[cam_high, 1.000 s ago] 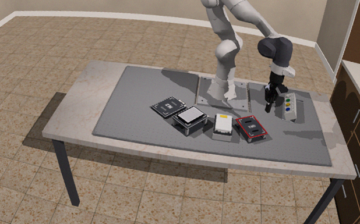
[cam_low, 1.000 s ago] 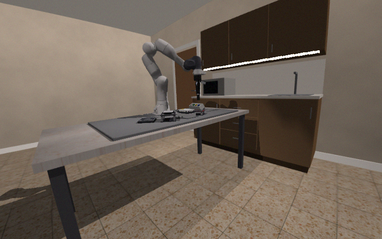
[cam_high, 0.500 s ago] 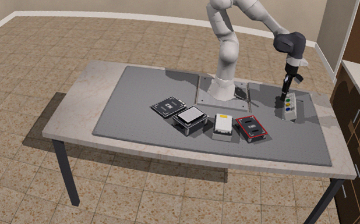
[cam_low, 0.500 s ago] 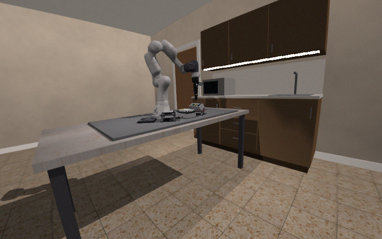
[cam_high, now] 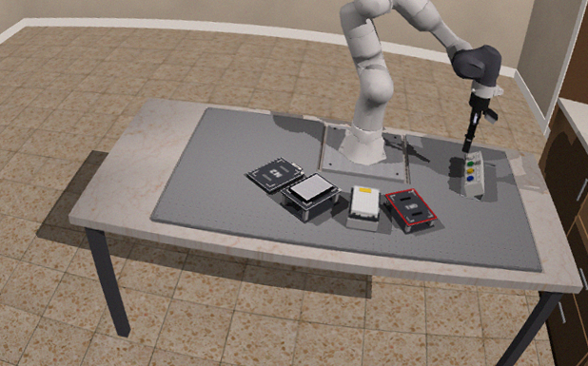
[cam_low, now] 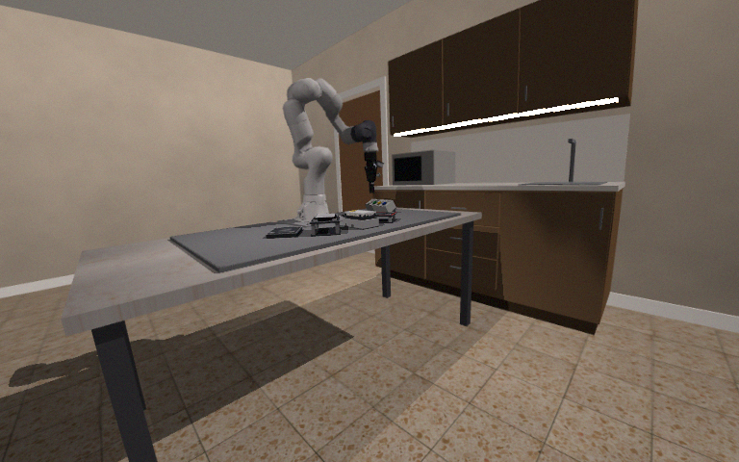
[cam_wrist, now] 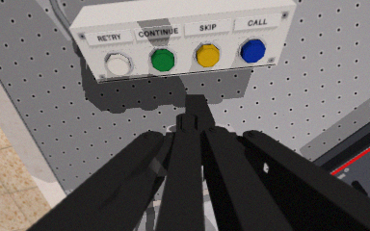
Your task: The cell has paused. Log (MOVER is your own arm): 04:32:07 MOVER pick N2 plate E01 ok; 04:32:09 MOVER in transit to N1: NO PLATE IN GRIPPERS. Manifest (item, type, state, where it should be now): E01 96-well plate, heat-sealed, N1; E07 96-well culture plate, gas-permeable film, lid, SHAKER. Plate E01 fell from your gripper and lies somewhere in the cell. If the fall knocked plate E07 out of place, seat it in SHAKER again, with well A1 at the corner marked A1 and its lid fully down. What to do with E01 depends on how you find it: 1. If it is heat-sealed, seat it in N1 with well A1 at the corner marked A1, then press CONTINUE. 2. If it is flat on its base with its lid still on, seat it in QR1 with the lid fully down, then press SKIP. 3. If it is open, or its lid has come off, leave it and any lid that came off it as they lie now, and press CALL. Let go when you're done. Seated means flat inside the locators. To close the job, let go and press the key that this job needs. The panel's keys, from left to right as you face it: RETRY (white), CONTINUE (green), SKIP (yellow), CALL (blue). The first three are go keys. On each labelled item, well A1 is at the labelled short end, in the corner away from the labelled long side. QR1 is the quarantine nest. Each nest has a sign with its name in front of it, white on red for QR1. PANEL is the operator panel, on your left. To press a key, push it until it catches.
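Note:
My gripper (cam_high: 466, 149) (cam_low: 371, 189) (cam_wrist: 194, 109) is shut and empty, pointing down above the mat close to the operator panel (cam_high: 475, 183) (cam_wrist: 183, 16). In the wrist view the white RETRY key (cam_wrist: 118, 64), green CONTINUE key (cam_wrist: 163, 60), yellow SKIP key (cam_wrist: 208, 55) and blue CALL key (cam_wrist: 252, 51) lie beyond the fingertips, untouched. A plate with a pale, flat top, apparently E01 (cam_high: 311, 188), sits in the raised nest N1 (cam_high: 308, 207). A white-topped plate with a yellow mark, apparently E07 (cam_high: 365, 204), sits level on the SHAKER (cam_high: 362, 224). Well markings are too small to read.
The red-edged nest QR1 (cam_high: 402, 203) stands beside the shaker and holds no plate. The low nest N2 (cam_high: 275, 173) (cam_low: 284, 232) is also without a plate. The arm's base plate (cam_high: 363, 169) is behind the nests. A cable runs from the panel.

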Controlling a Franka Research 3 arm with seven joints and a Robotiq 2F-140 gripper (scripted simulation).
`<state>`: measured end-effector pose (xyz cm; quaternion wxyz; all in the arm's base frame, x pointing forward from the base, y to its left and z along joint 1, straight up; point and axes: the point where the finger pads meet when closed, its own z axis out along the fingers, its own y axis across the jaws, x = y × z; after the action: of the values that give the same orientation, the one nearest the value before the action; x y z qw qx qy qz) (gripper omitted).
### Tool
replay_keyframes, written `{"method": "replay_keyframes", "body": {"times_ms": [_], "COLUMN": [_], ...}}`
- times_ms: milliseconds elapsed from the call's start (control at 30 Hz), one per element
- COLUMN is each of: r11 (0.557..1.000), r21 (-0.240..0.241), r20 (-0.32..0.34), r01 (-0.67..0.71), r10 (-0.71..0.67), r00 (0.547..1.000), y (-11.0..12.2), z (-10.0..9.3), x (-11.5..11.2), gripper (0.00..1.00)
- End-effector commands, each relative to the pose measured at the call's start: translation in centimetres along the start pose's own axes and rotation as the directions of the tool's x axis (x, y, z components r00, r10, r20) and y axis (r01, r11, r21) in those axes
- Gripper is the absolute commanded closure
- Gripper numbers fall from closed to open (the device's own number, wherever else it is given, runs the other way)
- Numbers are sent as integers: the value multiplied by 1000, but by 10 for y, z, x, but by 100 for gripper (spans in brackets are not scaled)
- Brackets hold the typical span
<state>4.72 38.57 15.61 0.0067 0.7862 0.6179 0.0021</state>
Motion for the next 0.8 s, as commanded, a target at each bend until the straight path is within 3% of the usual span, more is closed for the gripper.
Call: {"method": "replay_keyframes", "body": {"times_ms": [0, 767], "r11": [998, 995], "r21": [7, 8], "r20": [-3, -4], "r01": [64, 99], "r10": [-64, -99], "r00": [998, 995], "y": [-15, -28], "z": [0, 0], "x": [1, -1], "gripper": [90, 90]}}
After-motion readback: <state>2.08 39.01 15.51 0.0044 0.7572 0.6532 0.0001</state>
